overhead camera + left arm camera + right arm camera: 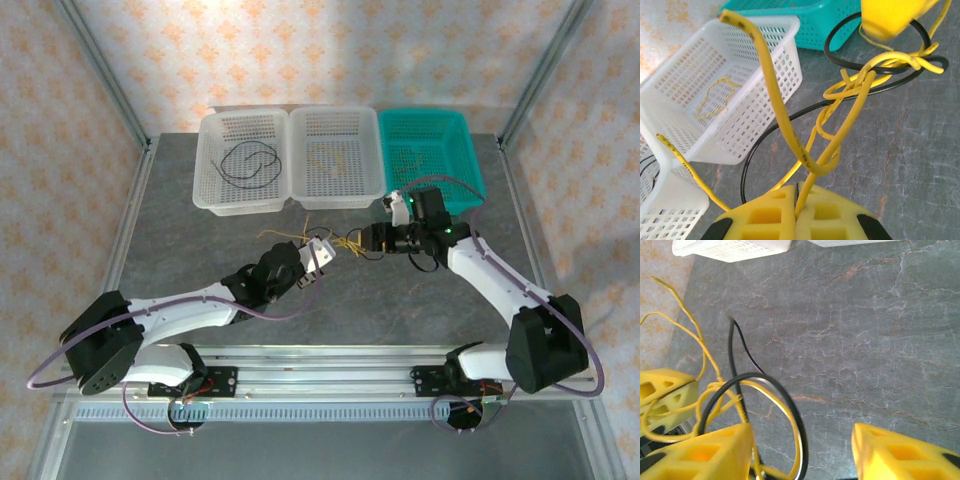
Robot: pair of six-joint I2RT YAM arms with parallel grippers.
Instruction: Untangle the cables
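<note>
A knot of thin yellow and black cables [347,240] hangs well above the table between my two grippers. My left gripper [324,251] is shut on one yellow cable [837,134], which runs up from between its pads [799,201] into the knot [860,82]. A black cable [836,56] loops behind the knot. My right gripper [370,239] stands open in the right wrist view [802,452]. A black loop [795,410] and a yellow strand hang in the gap close to its left finger [705,452]. The right finger [905,455] is well apart from them.
Three baskets line the back. The left white one [212,165] holds a black cable [250,165], the middle white one [300,170] a yellow cable [330,160]. The teal one [470,160] sits just behind my right arm. Bare grey table [865,340] lies below the knot.
</note>
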